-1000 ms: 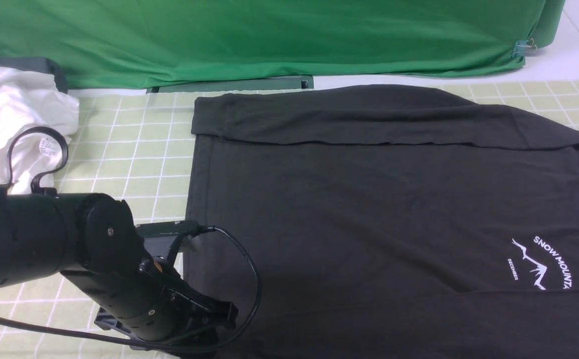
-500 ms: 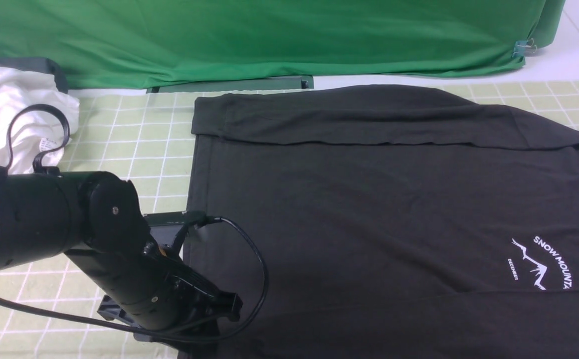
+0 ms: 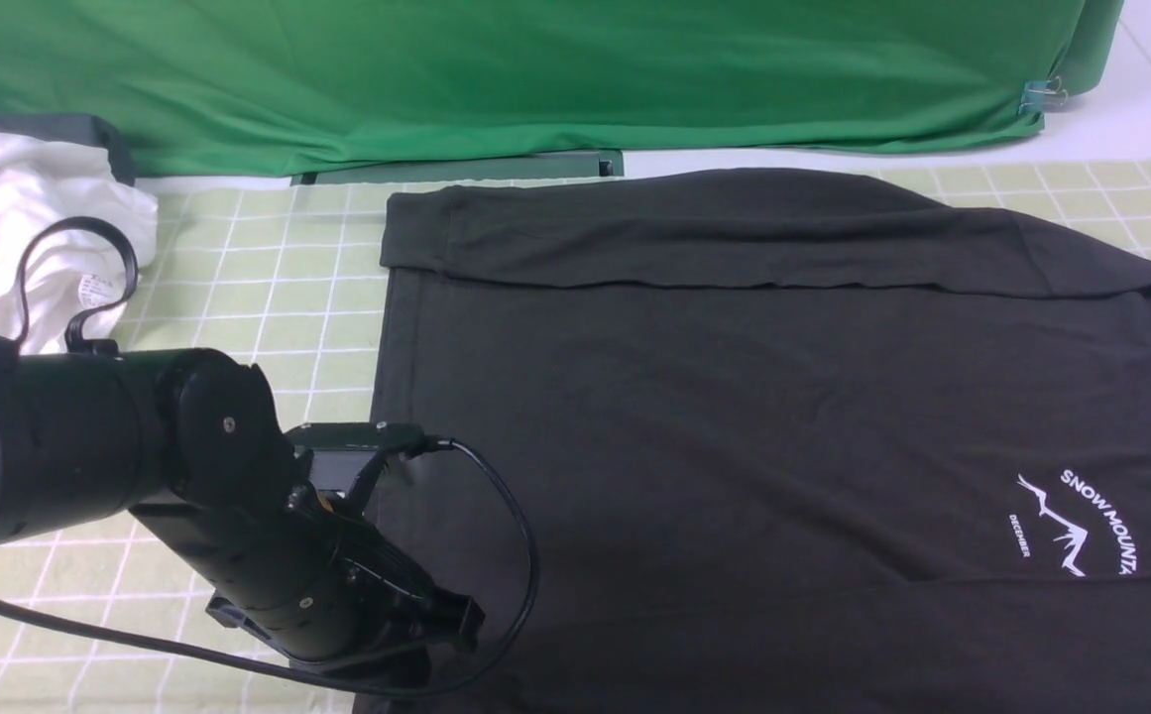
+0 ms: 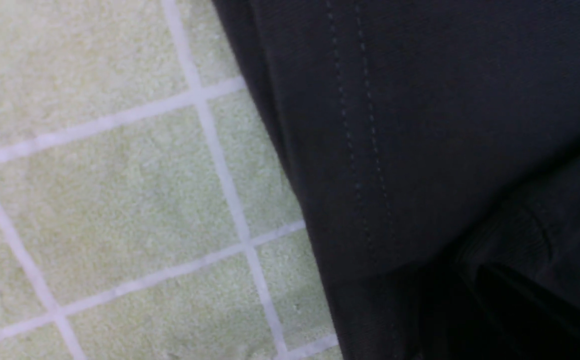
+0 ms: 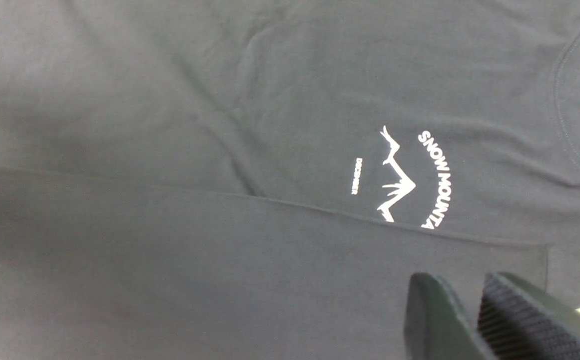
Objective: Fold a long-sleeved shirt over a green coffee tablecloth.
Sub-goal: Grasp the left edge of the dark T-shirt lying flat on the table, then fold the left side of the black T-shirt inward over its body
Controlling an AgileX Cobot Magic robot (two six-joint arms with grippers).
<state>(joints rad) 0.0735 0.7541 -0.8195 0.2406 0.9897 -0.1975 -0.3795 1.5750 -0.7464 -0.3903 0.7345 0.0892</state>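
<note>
The long-sleeved shirt (image 3: 734,416) lies flat across the green coffee tablecloth (image 3: 268,268), with one sleeve folded along its far edge and the other along its near edge. Its white mountain print (image 3: 1076,521) is at the right. My left arm (image 3: 278,555) hangs low over the shirt's near left corner and hides its gripper. The left wrist view shows the stitched hem (image 4: 359,150) on the tablecloth (image 4: 120,175); the fingers are lost in a dark patch. My right gripper (image 5: 469,300) hovers open over the near sleeve (image 5: 220,260), close to the print (image 5: 409,175), holding nothing.
A crumpled white garment (image 3: 20,228) lies at the far left. Plain deep green fabric (image 3: 535,69) hangs along the back, held by a clip (image 3: 1041,94). A black cable (image 3: 506,555) loops from the left wrist over the shirt.
My left arm has shifted a little forward and to the right over the shirt's near left corner. The shirt lies as before.
</note>
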